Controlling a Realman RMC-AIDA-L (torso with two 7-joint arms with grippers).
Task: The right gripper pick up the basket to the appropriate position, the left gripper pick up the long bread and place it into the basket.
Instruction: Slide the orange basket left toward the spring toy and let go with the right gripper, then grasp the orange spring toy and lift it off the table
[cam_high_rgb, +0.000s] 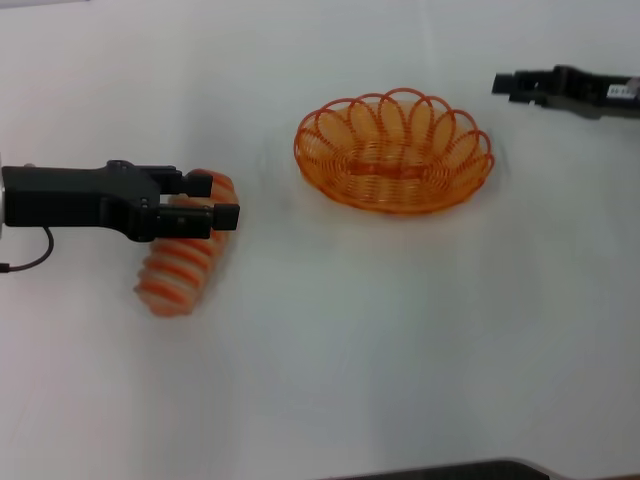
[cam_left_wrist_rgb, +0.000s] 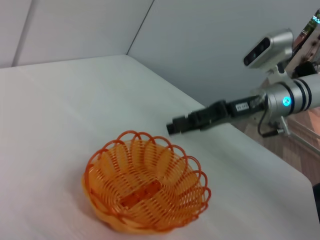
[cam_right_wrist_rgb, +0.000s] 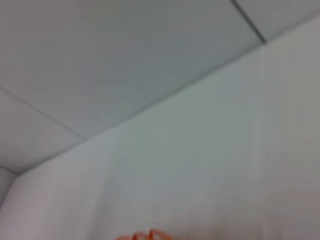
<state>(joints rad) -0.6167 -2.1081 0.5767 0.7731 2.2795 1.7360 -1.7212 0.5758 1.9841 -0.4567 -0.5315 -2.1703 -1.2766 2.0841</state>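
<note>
On your head view, the left gripper (cam_high_rgb: 220, 202) sat low over the white table (cam_high_rgb: 400, 350), reaching in from the left edge, its black fingers (cam_high_rgb: 222, 217) spread apart over the long bread (cam_high_rgb: 183, 258). One finger lay across the top end of the loaf and the other across its middle, so the bread showed between them. You could not tell from this view whether the fingers were touching the loaf or only hanging above it. The bread lay on the table, slightly tilted, its striped lower end sticking out below the gripper.

The basket (cam_high_rgb: 393, 152) stood upright on the table, well to the right of the bread and a little farther back, with nothing inside it. Your left wrist camera showed the same basket (cam_left_wrist_rgb: 146, 189) close up, its looped rim open to the top and its bottom bare.

The right gripper (cam_high_rgb: 515, 85) was at the far right, beyond the basket and apart from it, holding nothing. In the left wrist view that same gripper (cam_left_wrist_rgb: 175, 126) pointed toward the basket's far rim without reaching it; you could not tell whether its fingers were apart or together. The right wrist camera caught only a sliver of the basket's rim (cam_right_wrist_rgb: 145, 235) at its edge.
</note>
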